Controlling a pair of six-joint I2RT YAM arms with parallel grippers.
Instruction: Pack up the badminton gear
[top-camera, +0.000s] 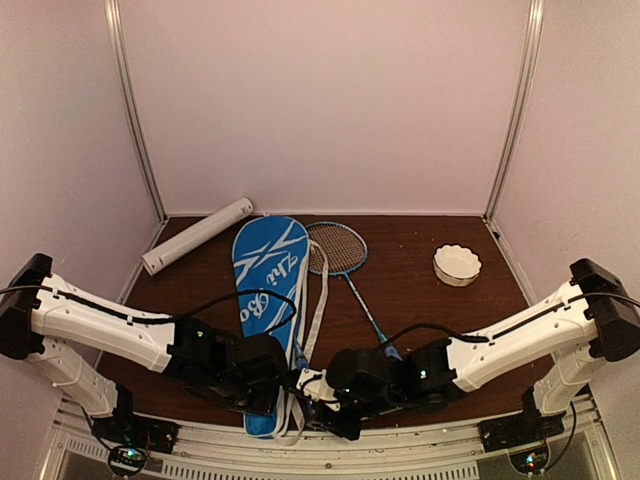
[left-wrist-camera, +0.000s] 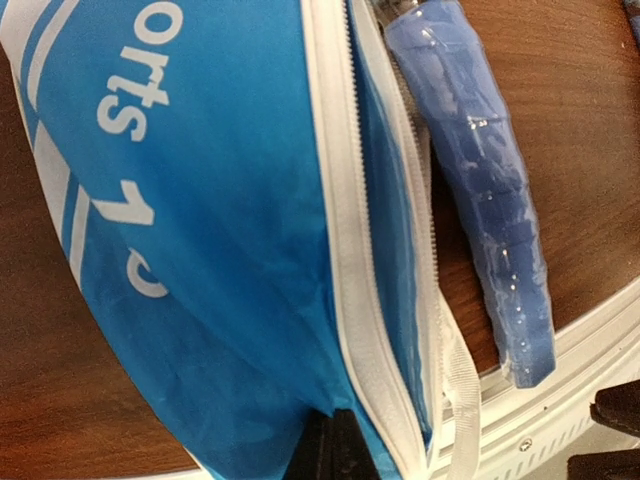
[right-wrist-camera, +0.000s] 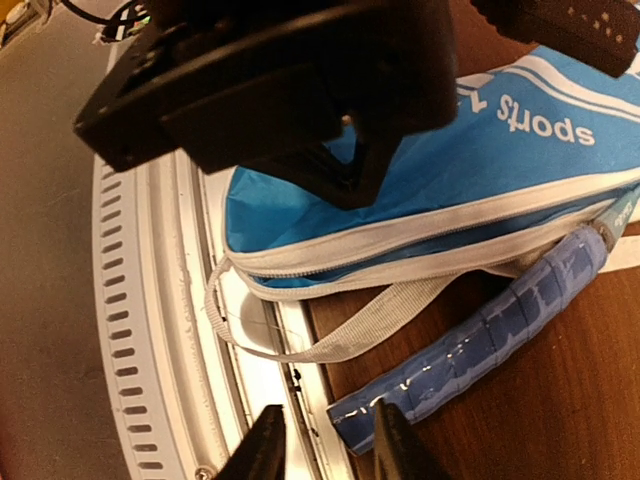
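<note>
Racket bag (top-camera: 268, 300) is lying lengthwise on the dark brown worktop (top-camera: 420, 300), its rounded end pointing away from the arms. It is carrying large white script that I cannot read from above, and pale straps (top-camera: 316, 300) are trailing along its right side. A long white tube (top-camera: 197, 235) is resting at the far left, apart from the bag. A thin racket (top-camera: 338, 250) is lying just right of the bag, its head touching the bag's edge. A white scalloped bowl (top-camera: 457, 265) is sitting at the far right. The left arm (top-camera: 110, 325) and right arm (top-camera: 520, 340) are meeting over the bag's near end.

In the left wrist view the bag's white letters are reading "orts", with a "1" and a cut-off curved figure after them. White zip edging is gaping along the blue cloth. A blue handle (left-wrist-camera: 490, 210), wrapped in shiny clear film, is lying beside that seam. The left fingers (left-wrist-camera: 335, 450) are showing only as a dark shape at the bag's end, so I cannot tell whether they are gripping.

In the right wrist view "Sports" is showing upside down. The right fingers (right-wrist-camera: 325, 450) are standing apart, the handle's butt end lying just beyond them, over the slotted metal rail (right-wrist-camera: 140, 330).
</note>
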